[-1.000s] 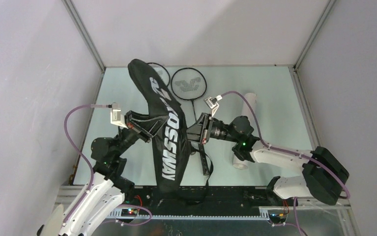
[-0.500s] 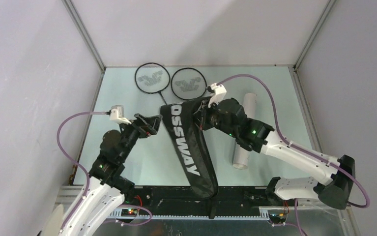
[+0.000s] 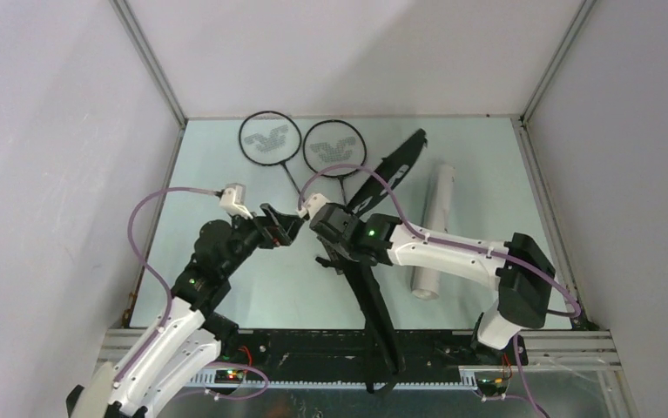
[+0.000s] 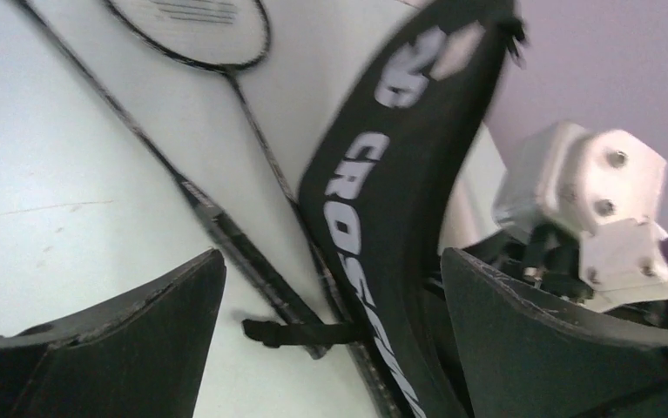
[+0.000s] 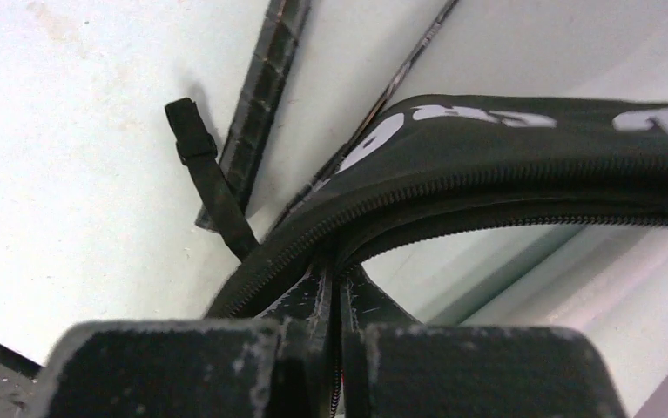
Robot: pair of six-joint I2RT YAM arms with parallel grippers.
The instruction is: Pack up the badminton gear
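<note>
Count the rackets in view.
2. The left racket lies with its head near the table's far edge. The right racket lies beside it. Their handles run toward the bag, which could hide more.

A black CROSSWAY racket bag (image 3: 374, 305) stands on edge, running diagonally. Two black rackets (image 3: 269, 139) lie side by side, far left. A white tube (image 3: 433, 231) lies right.

The left gripper (image 3: 288, 225) has let go of the bag (image 3: 397, 164) and now stands wide open, nearer the middle; the right gripper (image 5: 339, 300) has clamped on its zip edge and swung it edge-on to the right, uncovering the head of the left racket.
</note>
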